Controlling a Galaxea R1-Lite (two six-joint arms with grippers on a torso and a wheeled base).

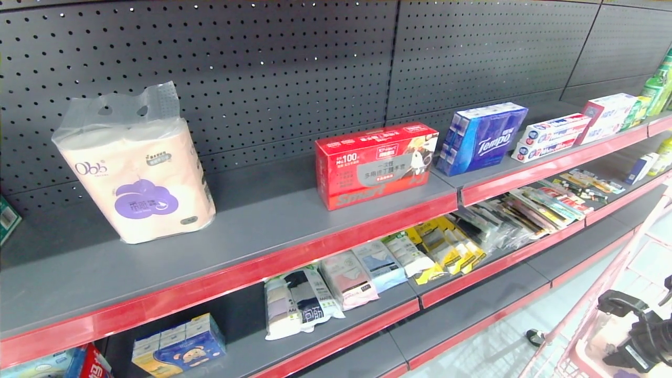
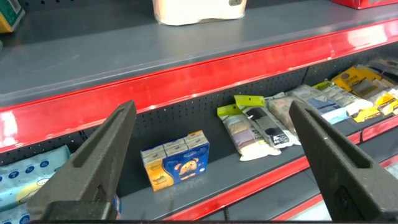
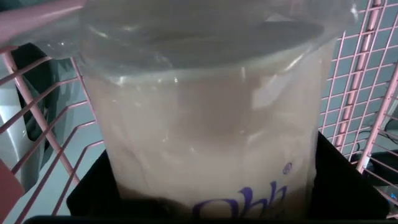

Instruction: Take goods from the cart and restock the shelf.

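Note:
A toilet paper pack [image 3: 211, 124] in clear plastic stands inside the pink wire cart [image 3: 373, 93], pressed up close to my right gripper [image 3: 217, 186]. The gripper is closed on the pack, with one dark finger on each side of the pack's lower part. In the head view this gripper [image 1: 622, 341] hangs low inside the cart [image 1: 577, 325] at the bottom right. A second, matching toilet paper pack [image 1: 139, 173] stands upright on the left of the top shelf [image 1: 294, 220]. My left gripper [image 2: 212, 109] is open and holds nothing, facing the shelf front.
On the top shelf, right of the pack, stand a red box [image 1: 375, 164], a blue tissue pack [image 1: 480, 137] and toothpaste boxes [image 1: 554, 136]. A wide bare stretch lies between pack and red box. The lower shelf holds a small tissue pack [image 2: 176, 158] and bagged goods [image 2: 255, 127].

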